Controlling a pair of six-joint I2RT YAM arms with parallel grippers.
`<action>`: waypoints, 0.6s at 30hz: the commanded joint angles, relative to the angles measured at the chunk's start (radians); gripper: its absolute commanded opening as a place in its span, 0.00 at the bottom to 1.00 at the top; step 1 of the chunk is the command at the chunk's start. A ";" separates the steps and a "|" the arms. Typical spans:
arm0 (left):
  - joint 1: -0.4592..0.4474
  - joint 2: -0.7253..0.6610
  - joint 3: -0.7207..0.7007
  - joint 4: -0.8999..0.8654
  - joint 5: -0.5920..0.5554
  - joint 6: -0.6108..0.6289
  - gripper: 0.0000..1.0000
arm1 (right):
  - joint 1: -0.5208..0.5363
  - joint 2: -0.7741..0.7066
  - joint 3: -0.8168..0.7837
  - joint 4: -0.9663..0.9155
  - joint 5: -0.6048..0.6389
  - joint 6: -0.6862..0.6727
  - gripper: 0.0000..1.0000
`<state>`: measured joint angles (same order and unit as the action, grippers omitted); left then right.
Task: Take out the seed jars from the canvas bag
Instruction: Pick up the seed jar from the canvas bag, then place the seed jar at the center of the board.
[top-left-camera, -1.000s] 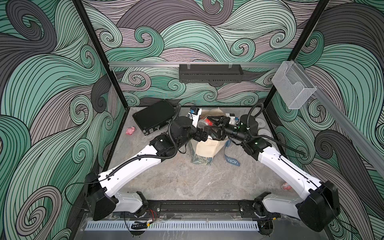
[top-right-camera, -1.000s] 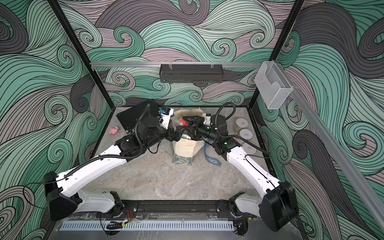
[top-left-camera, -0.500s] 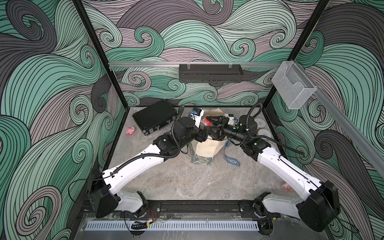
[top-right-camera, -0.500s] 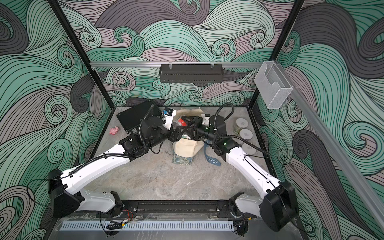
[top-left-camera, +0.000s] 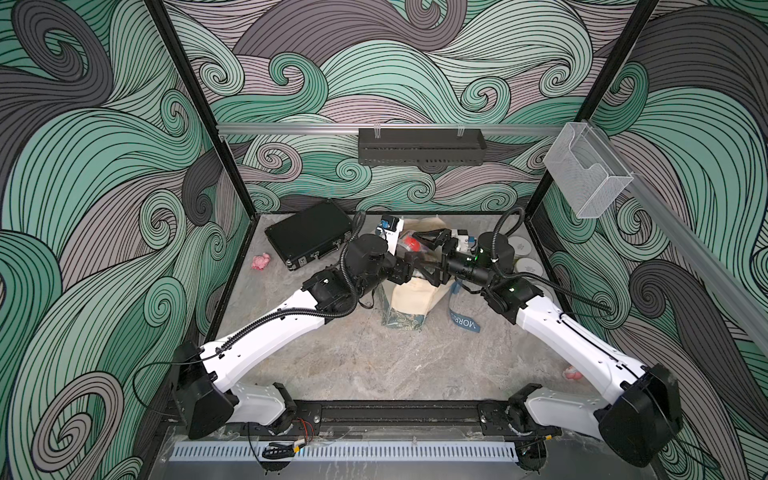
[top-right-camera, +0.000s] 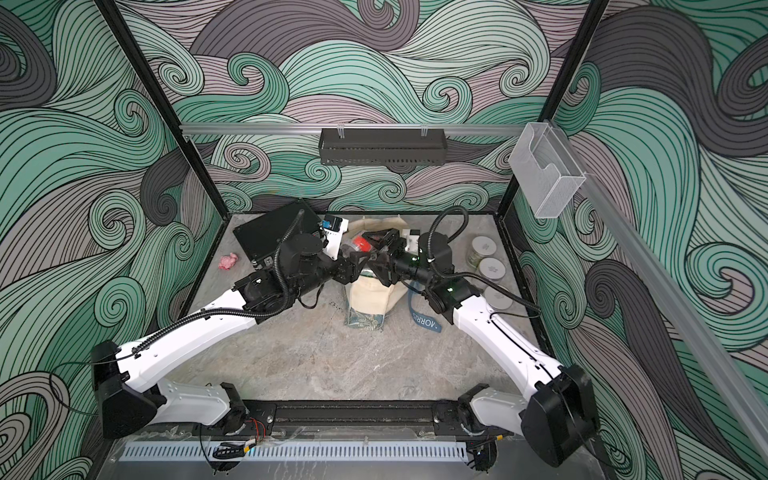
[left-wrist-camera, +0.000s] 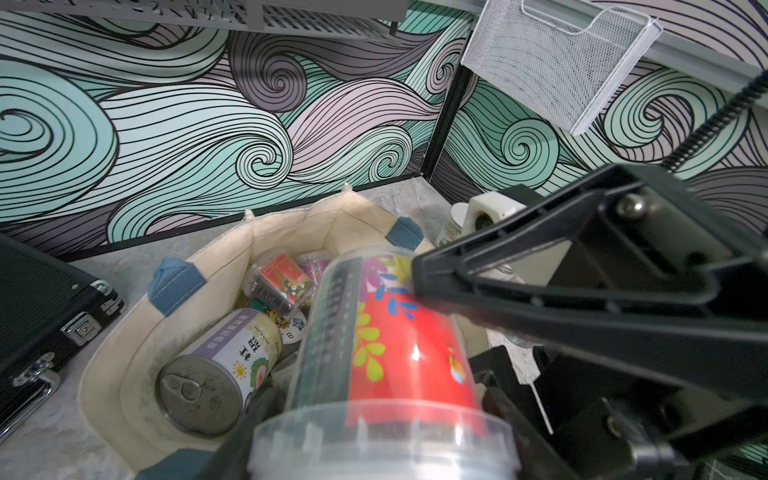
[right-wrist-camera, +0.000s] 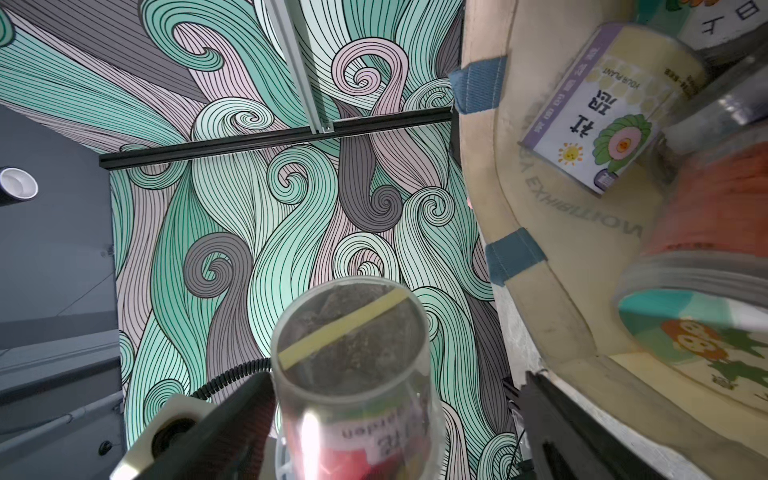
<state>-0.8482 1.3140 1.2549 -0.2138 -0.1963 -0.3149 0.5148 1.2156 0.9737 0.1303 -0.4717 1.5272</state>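
The canvas bag (top-left-camera: 411, 297) (top-right-camera: 370, 295) stands at the middle back with its mouth facing up. Over the mouth my two grippers meet around one seed jar (top-left-camera: 409, 244) (left-wrist-camera: 399, 340), clear with a red flowered label. My left gripper (top-left-camera: 409, 259) (left-wrist-camera: 382, 436) is shut on that jar near its lid. My right gripper (top-left-camera: 432, 258) (right-wrist-camera: 395, 415) stands open around the jar's other end (right-wrist-camera: 349, 332), one finger clearly apart from it. More seed jars (left-wrist-camera: 232, 357) (left-wrist-camera: 282, 278) lie inside the bag (left-wrist-camera: 124, 374). Three white-lidded jars (top-right-camera: 484, 245) (top-right-camera: 492, 268) (top-right-camera: 498, 297) stand at the right wall.
A flat black case (top-left-camera: 309, 237) lies at the back left, close to my left wrist. Pink lumps sit near the left wall (top-left-camera: 262, 262) and the right front (top-left-camera: 573, 374). The bag's blue strap (top-left-camera: 463, 320) trails toward the front. A wire basket (top-left-camera: 586, 174) hangs on the right wall.
My right gripper, earlier shut on the jar, has opened. My left gripper has closed round the same jar. Both arms stay over the bag's mouth.
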 joint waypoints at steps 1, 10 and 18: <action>-0.003 -0.089 -0.005 -0.081 -0.093 -0.062 0.56 | -0.023 -0.056 0.013 -0.109 0.002 -0.121 0.99; 0.123 -0.219 -0.055 -0.433 -0.195 -0.165 0.56 | -0.120 -0.204 0.062 -0.443 -0.002 -0.475 0.99; 0.382 -0.176 -0.019 -0.711 -0.151 -0.189 0.56 | -0.128 -0.254 0.131 -0.702 0.022 -0.756 0.99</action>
<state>-0.5205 1.1172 1.1931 -0.7593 -0.3397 -0.4824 0.3923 0.9817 1.0668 -0.4358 -0.4698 0.9337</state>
